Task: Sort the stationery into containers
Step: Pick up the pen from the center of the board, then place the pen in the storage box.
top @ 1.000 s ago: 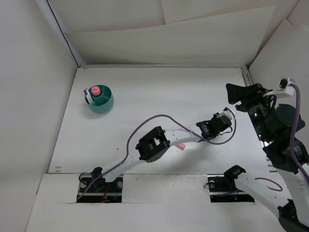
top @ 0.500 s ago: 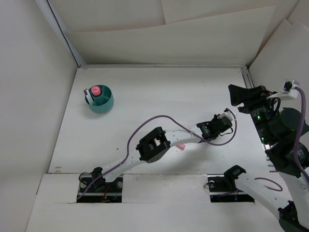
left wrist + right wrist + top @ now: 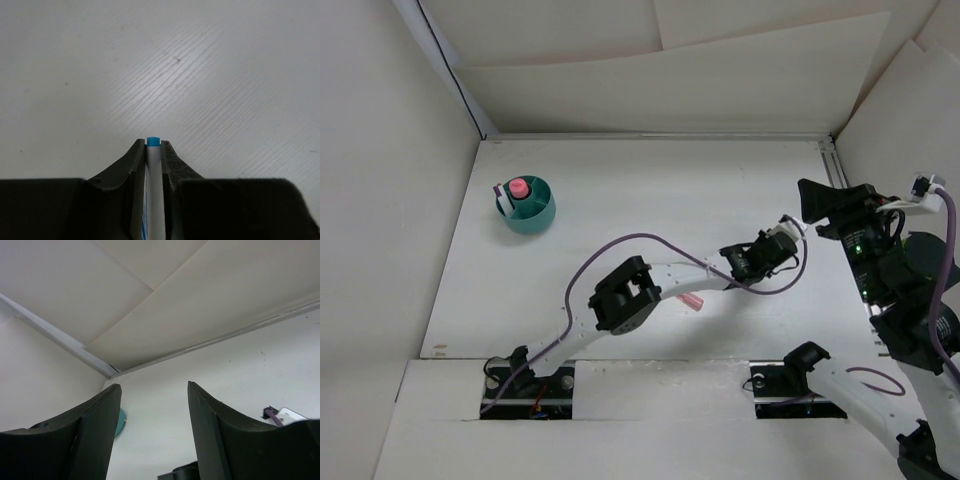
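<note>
The white counter (image 3: 650,200) filled the walled enclosure. Across it the left arm (image 3: 620,300) reached from its base toward the right side, a purple cable looping over it, while the right arm (image 3: 900,290) stood raised at the right edge, well apart from anything on the counter.

The round teal cup (image 3: 530,207) sat far off at the back left, with a pink-topped piece (image 3: 519,187) standing in it and something white at its left rim.

The right end effector (image 3: 155,387) was spread wide and empty, aimed at the back wall.

The left end effector (image 3: 153,145) was pressed together on a thin white pen with a blue tip (image 3: 153,170); the barrel lay lengthwise between the fingers, its blue end just at their tips, above bare counter on the right half, well away from the cup.

A small pink piece (image 3: 693,300) lay on the counter beside the left arm's forearm.
</note>
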